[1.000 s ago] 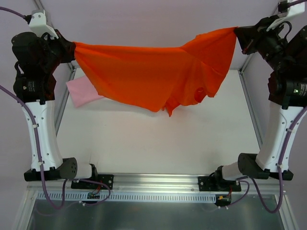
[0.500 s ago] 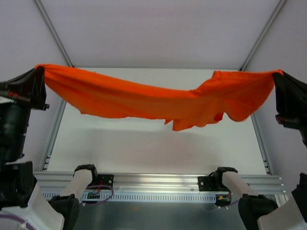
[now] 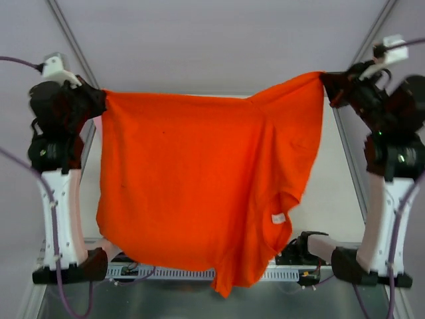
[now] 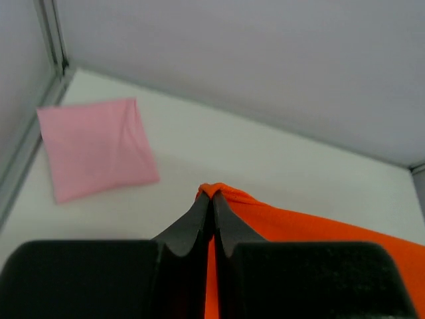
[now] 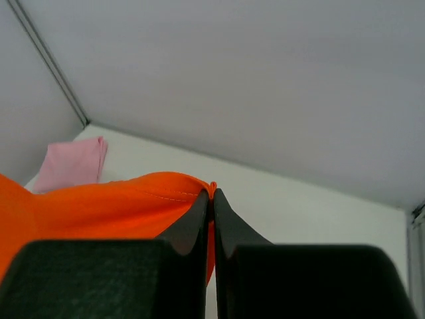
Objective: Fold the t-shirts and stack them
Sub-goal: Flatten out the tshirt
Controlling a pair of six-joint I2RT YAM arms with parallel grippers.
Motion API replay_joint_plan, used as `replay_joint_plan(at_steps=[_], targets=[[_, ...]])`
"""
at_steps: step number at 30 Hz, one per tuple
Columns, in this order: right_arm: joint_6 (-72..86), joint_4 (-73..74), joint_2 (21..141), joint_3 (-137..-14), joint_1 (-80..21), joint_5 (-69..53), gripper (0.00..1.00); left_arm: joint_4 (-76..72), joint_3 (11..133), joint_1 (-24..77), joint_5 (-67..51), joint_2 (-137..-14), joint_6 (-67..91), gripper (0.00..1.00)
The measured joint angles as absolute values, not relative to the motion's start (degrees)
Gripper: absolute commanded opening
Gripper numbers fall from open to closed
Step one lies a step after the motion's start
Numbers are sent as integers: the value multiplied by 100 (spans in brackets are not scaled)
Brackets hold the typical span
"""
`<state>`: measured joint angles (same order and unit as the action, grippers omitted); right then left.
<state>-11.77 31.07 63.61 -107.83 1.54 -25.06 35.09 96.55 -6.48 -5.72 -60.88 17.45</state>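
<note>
The orange-red t-shirt (image 3: 192, 186) hangs spread in the air between both arms, hiding most of the table in the top view. My left gripper (image 3: 99, 100) is shut on its left top corner; the cloth shows pinched at my fingertips in the left wrist view (image 4: 212, 193). My right gripper (image 3: 323, 81) is shut on its right top corner, seen pinched in the right wrist view (image 5: 211, 193). The folded pink t-shirt (image 4: 96, 146) lies flat at the table's far left, and also shows in the right wrist view (image 5: 70, 163). It is hidden in the top view.
The white table (image 3: 339, 179) shows mostly at the right of the hanging shirt. Metal frame rails (image 3: 70, 36) run up at both far corners. A white label (image 3: 278, 218) hangs inside the shirt's lower right part.
Both arms have changed pose in each frame while holding the shirt's corners. The shirt, earlier stretched as a narrow band, now hangs down full length in front of the camera.
</note>
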Motion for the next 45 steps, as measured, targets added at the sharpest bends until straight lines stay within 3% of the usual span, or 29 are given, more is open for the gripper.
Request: replay_joint_plan(at_steps=[6,10,17,23,28,38,45], targets=[[-965,2589,8165,-9594,156,-2650,1,2803,7675,-648,-539,-6816,1999,0],[-902,2397,9113,-9421,152,-2779,1,2119,7085,-648,-519,-6967,2084,0],[-744,2163,10956,-10906,132,-2936,1,1140,7279,-646,-395,-8226,2152,0],[-862,2390,11432,-12604,-12,-2897,1,875,7762,-628,-589,-8602,2093,0],[-1291,2379,10672,-13104,-36,-2746,1,626,7802,-395,-644,-7922,1772,0],[-2237,2342,6919,-11972,-25,-2576,1,648,8385,-191,-744,-5566,1098,0],[-2646,2576,5317,-11745,-25,-2443,1,1079,8777,-191,-567,-4353,1044,0]])
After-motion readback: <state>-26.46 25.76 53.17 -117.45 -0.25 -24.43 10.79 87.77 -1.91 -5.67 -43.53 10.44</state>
